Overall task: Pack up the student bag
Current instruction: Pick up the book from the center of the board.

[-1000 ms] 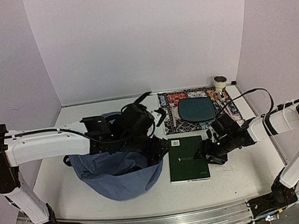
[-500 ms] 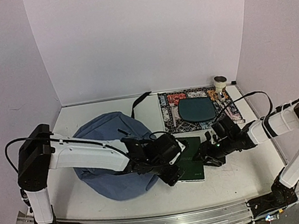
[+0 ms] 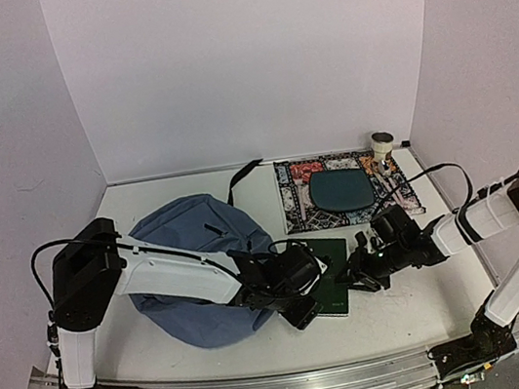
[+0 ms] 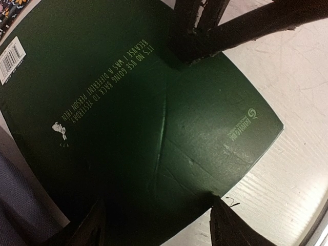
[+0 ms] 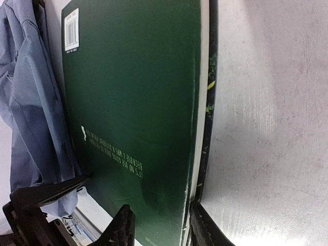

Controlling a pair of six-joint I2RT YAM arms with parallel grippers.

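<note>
The student bag (image 3: 196,264), a slate-blue backpack, lies slumped on the left half of the counter (image 3: 424,297). One black strap (image 3: 241,173) trails off toward the far wall. Just right of the bag lies a dark green book (image 3: 330,277), back cover up, with a barcode (image 4: 10,59) in one corner and a line of pale lettering across the cover. Its left edge is just beside the blue fabric; whether the two touch cannot be told.

The left arm reaches across the near side of the bag, and the left claw (image 3: 302,306) hangs over the near edge of the book. Its jaws are spread wide with nothing between them. In the left wrist view one finger (image 4: 95,228) sits over the cover and the other is just off the book's near edge, above the bare counter.

The right claw (image 3: 347,277) comes in from the right and is open at the book's right edge. In the right wrist view one finger (image 5: 123,225) is on the cover side, and the pale page edge runs between the two fingers.

Beyond the book, a patterned mat (image 3: 300,198) lies on the far right of the counter with a dark teal pouch (image 3: 341,189) lying flat on it. A small cream round object (image 3: 383,142) stands near the far right corner.
</note>
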